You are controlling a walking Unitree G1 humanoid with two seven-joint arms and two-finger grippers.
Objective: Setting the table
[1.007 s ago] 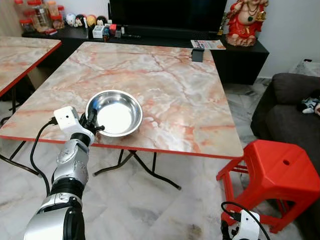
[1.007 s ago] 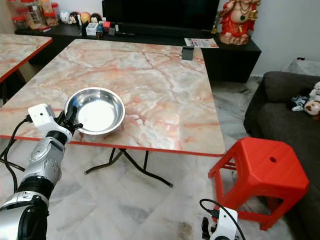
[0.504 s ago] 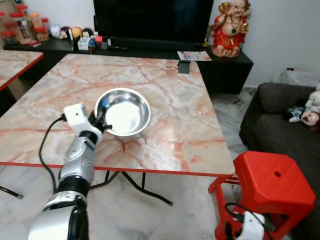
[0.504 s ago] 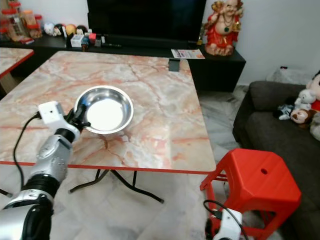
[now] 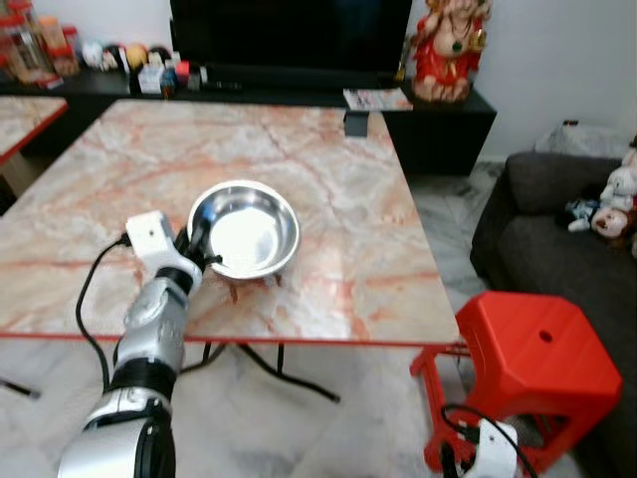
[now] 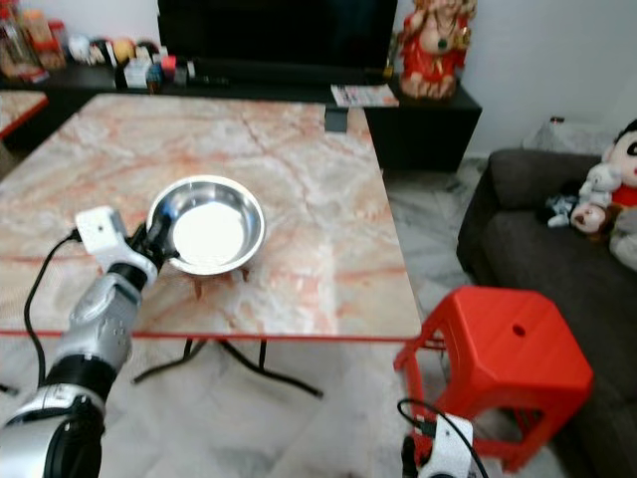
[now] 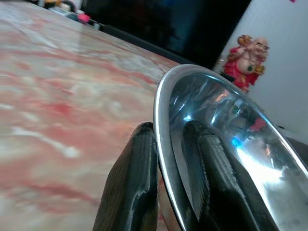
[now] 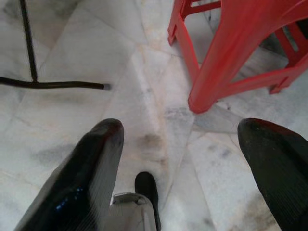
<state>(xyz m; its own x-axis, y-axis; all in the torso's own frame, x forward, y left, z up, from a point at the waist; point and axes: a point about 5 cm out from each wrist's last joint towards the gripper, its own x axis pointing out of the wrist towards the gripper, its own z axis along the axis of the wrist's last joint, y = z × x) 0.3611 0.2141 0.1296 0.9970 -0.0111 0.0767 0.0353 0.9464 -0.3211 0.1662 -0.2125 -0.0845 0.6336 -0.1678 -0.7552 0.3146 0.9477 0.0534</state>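
A round steel bowl (image 5: 247, 228) hangs just above the marble table (image 5: 348, 199), casting a shadow under it. My left gripper (image 5: 196, 251) is shut on the bowl's near left rim; in the left wrist view one black finger (image 7: 132, 187) lies outside the rim (image 7: 163, 144) and the other inside. The bowl is tilted slightly toward its grip side. My right gripper (image 8: 180, 178) hangs low over the floor with its fingers spread wide and nothing between them.
A red plastic stool (image 5: 537, 373) stands at the table's right near corner. A dark sofa with soft toys (image 5: 597, 204) is at the far right. A black TV cabinet (image 5: 438, 119) with a red statue (image 5: 443, 45) lies behind the table. A second marble table (image 5: 25, 115) is at the left.
The camera has shifted closer and a little right. The bowl, held in my left gripper, has come off the table edge and now hangs above the table further in.
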